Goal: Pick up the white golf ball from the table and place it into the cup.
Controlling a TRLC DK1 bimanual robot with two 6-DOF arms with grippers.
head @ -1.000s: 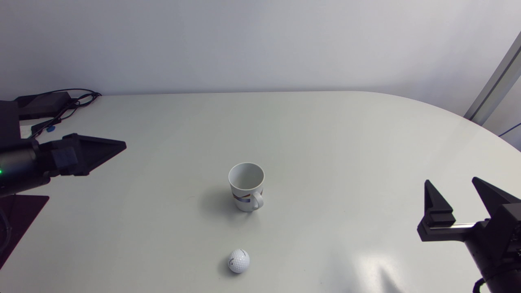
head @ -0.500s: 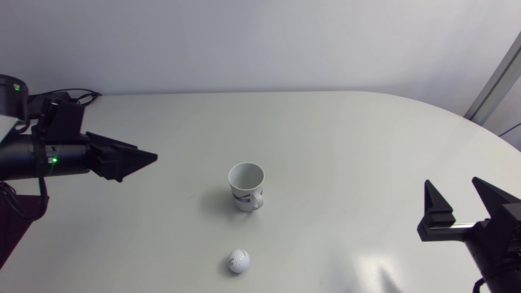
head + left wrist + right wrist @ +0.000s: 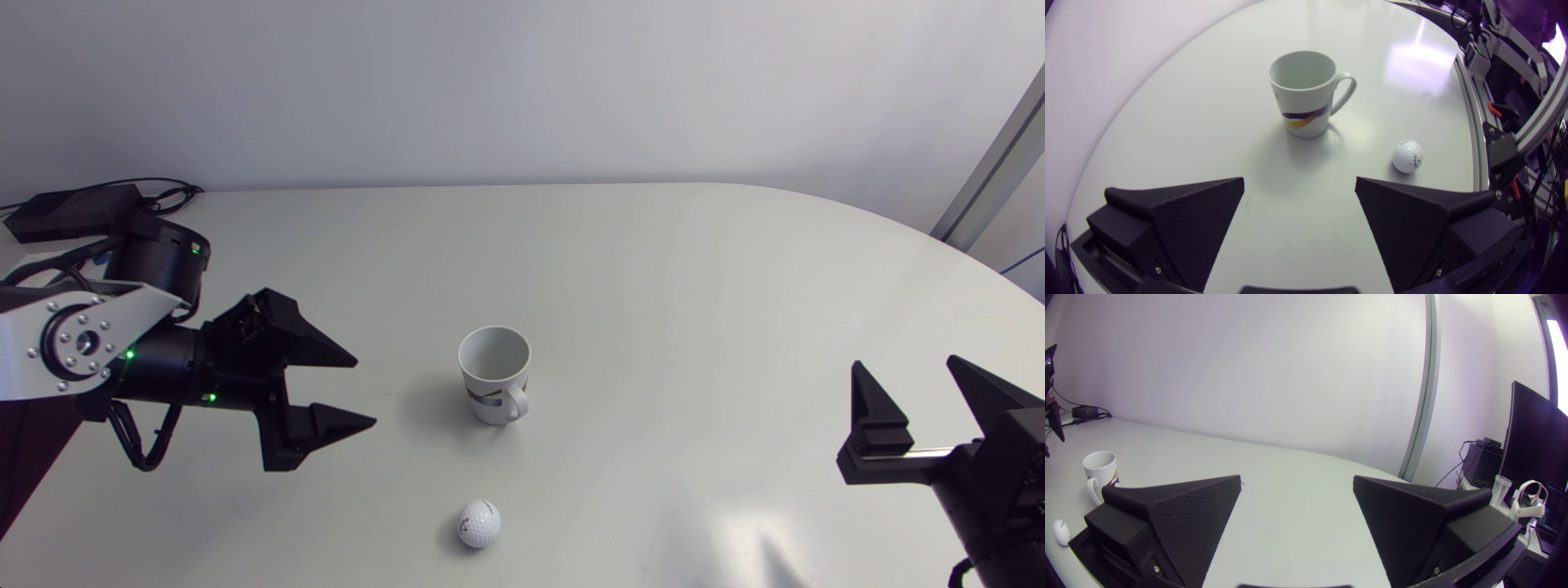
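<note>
Now that my left pincer (image 3: 366, 393) has swung in from the left edge and spread wide, I judge the golf ball (image 3: 479, 523), lower centre below the cup (image 3: 494, 374), reachable.

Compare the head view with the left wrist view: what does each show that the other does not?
Only the head view shows the right gripper, open and empty at the right side of the table, and the left arm's silver link. Only the left wrist view shows the cup side-on, with the loop of its handle and its coloured band in full. Both show the cup upright and empty, the golf ball on the table apart from it, and the left gripper open, holding nothing.
</note>
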